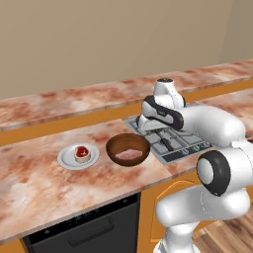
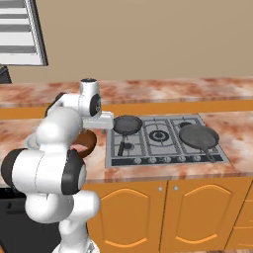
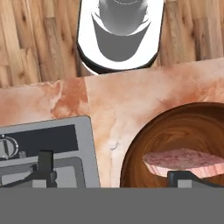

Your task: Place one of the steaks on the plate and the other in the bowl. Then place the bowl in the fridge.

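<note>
Steaks, two. Deep red steak [image 1: 82, 152]: lies on the small white-grey plate [image 1: 66, 160], which sits on the marbled counter [image 1: 39, 183] to the left of the bowl. Pale pink steak [image 1: 129, 154]: lies flat inside the dark brown wooden bowl [image 1: 121, 143], near its middle.

Bowl: upright on the counter, between the plate and the gas hob [image 1: 173, 148], just beside the hob's left edge. In my hand view the pink steak [image 3: 186, 161] rests on the bowl's floor [image 3: 175, 131], with counter between the bowl and the hob corner [image 3: 43, 144].

My end effector [image 3: 112, 175]: above the strip of counter between hob and bowl, pointing down, empty, its two tips spread wide; one tip stands over the hob, the other over the bowl.

Hob: two dark grey frying pans, a smaller one [image 2: 127, 123] on the rear left burner and a larger one [image 2: 198, 136] on the right.

Below the counter: a black appliance front [image 1: 89, 227] and orange cabinet doors [image 2: 197, 207].
</note>
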Robot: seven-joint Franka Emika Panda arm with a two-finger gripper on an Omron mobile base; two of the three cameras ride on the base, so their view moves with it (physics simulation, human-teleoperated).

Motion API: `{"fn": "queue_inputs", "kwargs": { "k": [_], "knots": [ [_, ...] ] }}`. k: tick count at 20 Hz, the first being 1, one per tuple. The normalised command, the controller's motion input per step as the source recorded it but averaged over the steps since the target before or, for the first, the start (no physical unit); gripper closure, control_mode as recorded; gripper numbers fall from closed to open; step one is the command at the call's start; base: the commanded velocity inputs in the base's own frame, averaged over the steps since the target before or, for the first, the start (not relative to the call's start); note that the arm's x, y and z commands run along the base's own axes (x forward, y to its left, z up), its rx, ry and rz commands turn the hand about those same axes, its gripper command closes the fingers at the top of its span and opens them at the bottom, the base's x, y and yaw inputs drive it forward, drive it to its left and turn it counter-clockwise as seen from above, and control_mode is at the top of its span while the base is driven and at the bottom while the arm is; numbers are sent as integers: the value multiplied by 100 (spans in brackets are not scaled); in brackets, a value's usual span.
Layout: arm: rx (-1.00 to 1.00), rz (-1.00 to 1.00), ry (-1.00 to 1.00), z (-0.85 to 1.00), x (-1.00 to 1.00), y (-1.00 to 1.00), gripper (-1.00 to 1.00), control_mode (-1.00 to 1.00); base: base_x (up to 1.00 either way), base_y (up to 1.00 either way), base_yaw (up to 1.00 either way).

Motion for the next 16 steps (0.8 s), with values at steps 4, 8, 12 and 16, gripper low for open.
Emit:
{"fn": "queue_inputs", "kwargs": {
  "k": [4, 8, 12, 16],
  "knots": [
    [0, -29, 3, -38, 36, 51, -100, -100, 0, 0, 0],
    [0, -31, 3, -63, 29, 21, -100, -100, 0, 0, 0],
    [0, -11, 0, -61, 28, -10, -100, -100, 0, 0, 0],
    [2, -2, 0, -49, 24, -21, -100, -100, 0, 0, 0]
  ]
}}
